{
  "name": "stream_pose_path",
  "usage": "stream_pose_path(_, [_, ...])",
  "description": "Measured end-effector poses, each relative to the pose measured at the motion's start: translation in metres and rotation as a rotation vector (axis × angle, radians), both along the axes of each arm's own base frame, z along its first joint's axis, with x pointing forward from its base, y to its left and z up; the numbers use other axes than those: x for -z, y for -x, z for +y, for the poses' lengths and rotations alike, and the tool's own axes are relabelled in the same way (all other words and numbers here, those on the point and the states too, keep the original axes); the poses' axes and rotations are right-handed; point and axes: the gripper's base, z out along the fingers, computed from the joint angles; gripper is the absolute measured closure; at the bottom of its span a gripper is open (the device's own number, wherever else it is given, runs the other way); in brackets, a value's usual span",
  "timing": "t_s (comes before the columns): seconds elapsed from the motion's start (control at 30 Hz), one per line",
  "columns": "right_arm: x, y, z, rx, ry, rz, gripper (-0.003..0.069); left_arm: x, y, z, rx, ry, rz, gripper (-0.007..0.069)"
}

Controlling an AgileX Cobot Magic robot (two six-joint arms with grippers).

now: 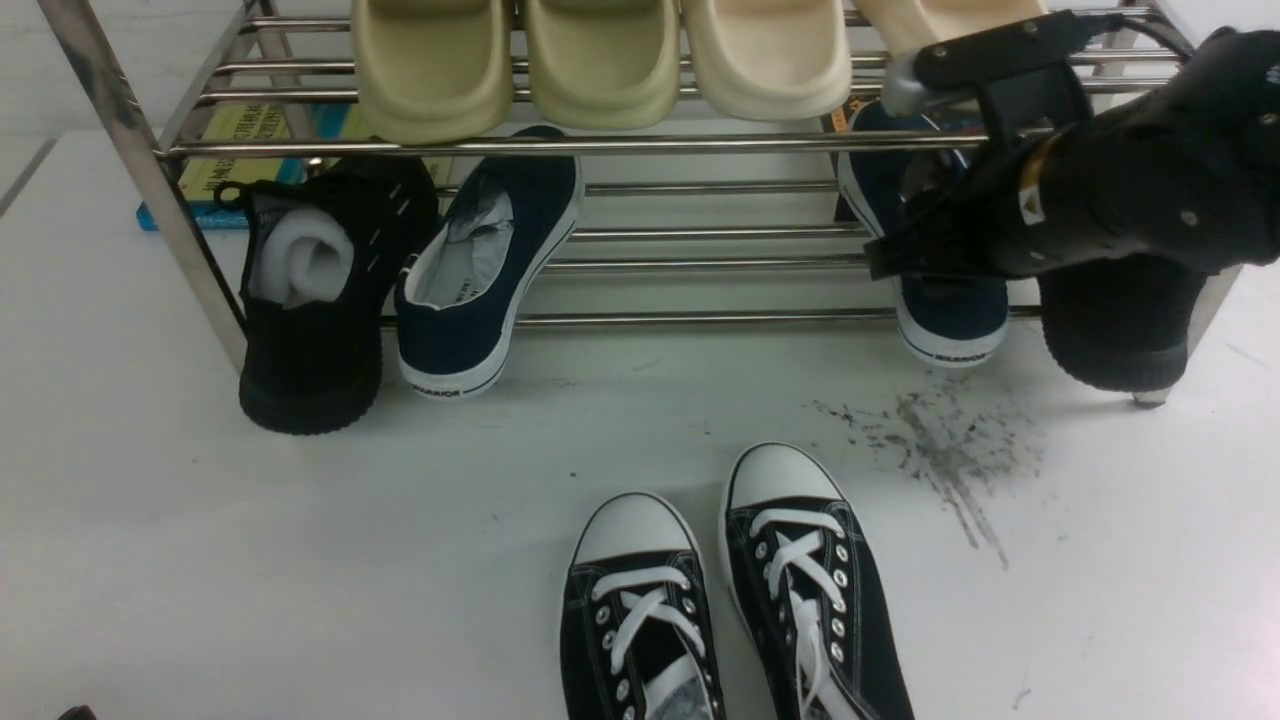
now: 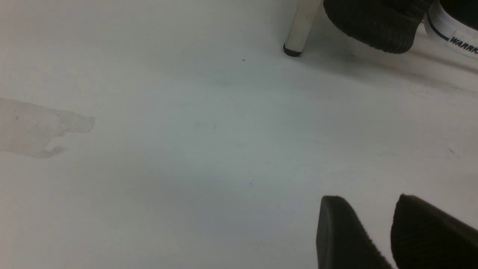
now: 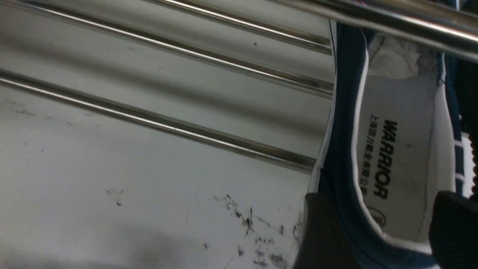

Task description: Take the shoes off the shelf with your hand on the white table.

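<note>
Navy shoe [image 1: 950, 318] half hidden behind right arm [image 1: 1120, 210], right jaws spread, left jaws spread

We see a white table [image 1: 200, 560] filling the frame, with dark scuff marks [image 1: 940, 450] right of centre and a pair of black lace-up sneakers [image 1: 810, 590] at bottom centre. Across the top stands a chrome shelf [image 1: 700, 145]. Its upper tier holds four cream slides [image 1: 600, 60]. On the lower tier a black knit sneaker [image 1: 310, 300] and a navy slip-on [image 1: 480, 280] sit at left, a second navy slip-on [image 1: 940, 310] and a black shoe [image 1: 1120, 330] at right.
</note>
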Motion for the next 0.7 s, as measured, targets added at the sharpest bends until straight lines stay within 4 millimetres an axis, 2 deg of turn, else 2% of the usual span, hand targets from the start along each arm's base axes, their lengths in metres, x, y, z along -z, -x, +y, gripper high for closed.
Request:
stream_pose_path(0.17, [0.023,-0.015,0.006,0.015,0.009,-0.007,0.0253,0.0,0.0,-0.001,-0.002,0.026,-0.002,0.0385])
stream_pose_path(0.3, [0.033,-0.02,0.006,0.031,0.031,-0.004,0.0253,0.0,0.0,-0.004,-0.015,0.191,-0.002,0.0385])
stream_pose_path(0.37, [0.038,-0.024,0.006,0.042,0.049,-0.013,0.0255,0.0,0.0,-0.01,-0.034,0.431,0.006,0.0385])
stream_pose_path(0.47, [0.041,-0.026,0.006,0.055,0.051,-0.017,0.0277,-0.001,0.0,-0.015,-0.053,0.671,0.023,0.0385])
stream_pose_path(0.57, [0.042,-0.027,0.005,0.059,0.053,-0.019,0.0339,-0.001,0.0,-0.018,-0.064,0.79,0.038,0.0385])
stream_pose_path(0.6, [0.042,-0.027,0.005,0.061,0.06,-0.018,0.0407,-0.002,0.0,-0.019,-0.069,0.854,0.043,0.0385])
stream_pose_path(0.7, [0.042,-0.026,0.004,0.068,0.062,-0.012,0.0556,-0.001,0.0,-0.019,-0.073,0.884,0.043,0.0385])
